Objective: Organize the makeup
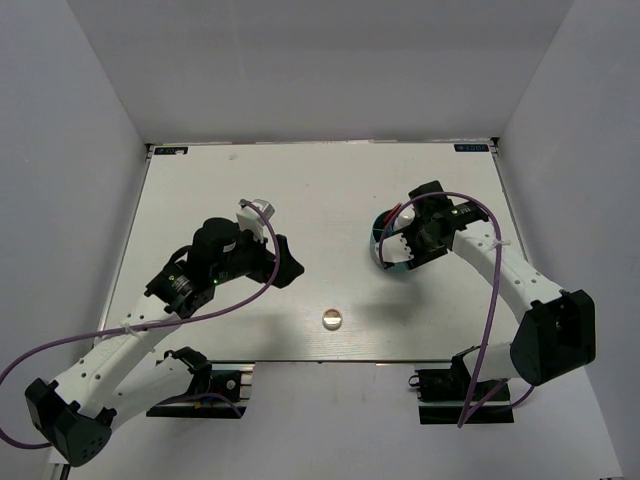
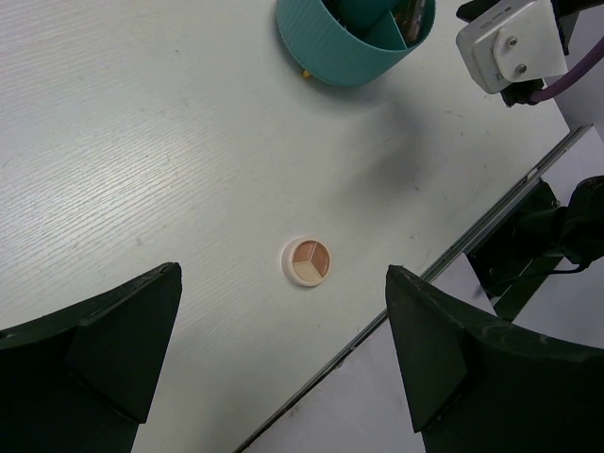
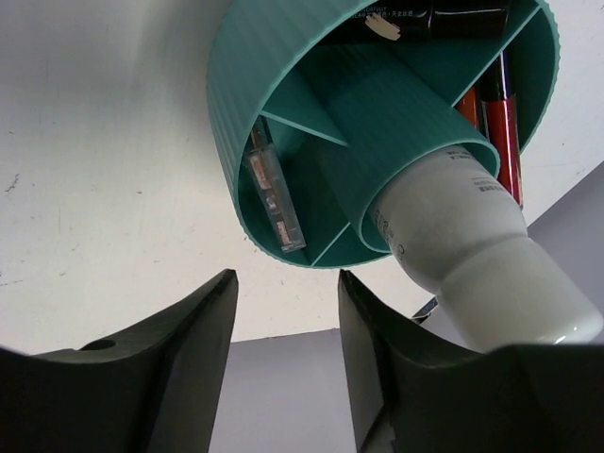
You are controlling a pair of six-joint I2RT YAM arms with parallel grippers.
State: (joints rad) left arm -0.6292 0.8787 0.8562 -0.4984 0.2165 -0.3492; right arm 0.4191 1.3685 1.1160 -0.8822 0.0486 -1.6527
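The round compact (image 2: 307, 261) is the only makeup lying loose. It sits on the tabletop (image 1: 200, 180) near the 6 o'clock edge, well apart from the teal container (image 3: 283, 75) at its 2 o'clock. The left tool (image 1: 288, 262) hovers to the upper left of it, released and wide with nothing between its jaws. The compact looks low and flat, so that tool should probably move over it, come straight down, straddle the rim and close gently to avoid skidding it.

The right tool (image 3: 285, 302) hangs over the container, jaws apart and empty. It likely needs to back off first.

The white bottle (image 3: 453, 226) stands in the centre tube, the palette (image 3: 274, 193) in the 9 o'clock compartment and the red tubes (image 3: 495, 113) at 3 o'clock. The dark items at 12 o'clock are cut off. From above, the right tool covers most of the container, so I cannot tell if any compartment is free.
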